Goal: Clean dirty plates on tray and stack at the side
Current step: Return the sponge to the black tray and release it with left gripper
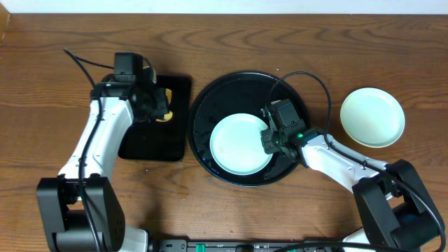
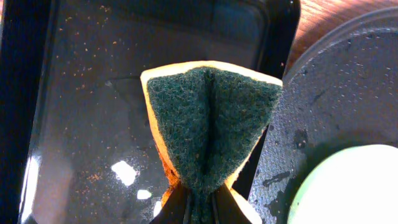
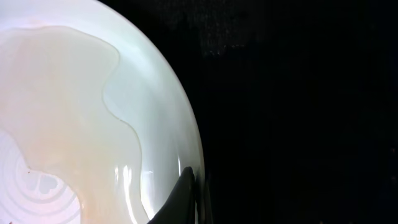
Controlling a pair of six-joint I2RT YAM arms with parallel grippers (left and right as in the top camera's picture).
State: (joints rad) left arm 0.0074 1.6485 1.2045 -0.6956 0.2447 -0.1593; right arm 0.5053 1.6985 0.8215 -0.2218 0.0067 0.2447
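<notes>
A pale blue-green plate (image 1: 240, 145) lies in the round black tray (image 1: 210, 105). My right gripper (image 1: 269, 139) is shut on its right rim; the right wrist view shows the fingers (image 3: 193, 193) pinching the plate's edge (image 3: 155, 112), with a thin wet film on the plate. A second pale plate (image 1: 372, 117) sits on the table to the right of the tray. My left gripper (image 1: 155, 105) is shut on a yellow sponge with a green scouring face (image 2: 211, 124) and holds it over the rectangular tray (image 2: 81, 112). A third plate is not in view.
The small rectangular black tray (image 1: 157, 143) lies left of the round tray, its surface wet and speckled with crumbs. The round tray's rim (image 2: 348, 81) shows at the right of the left wrist view. Wooden table (image 1: 56, 42) all round.
</notes>
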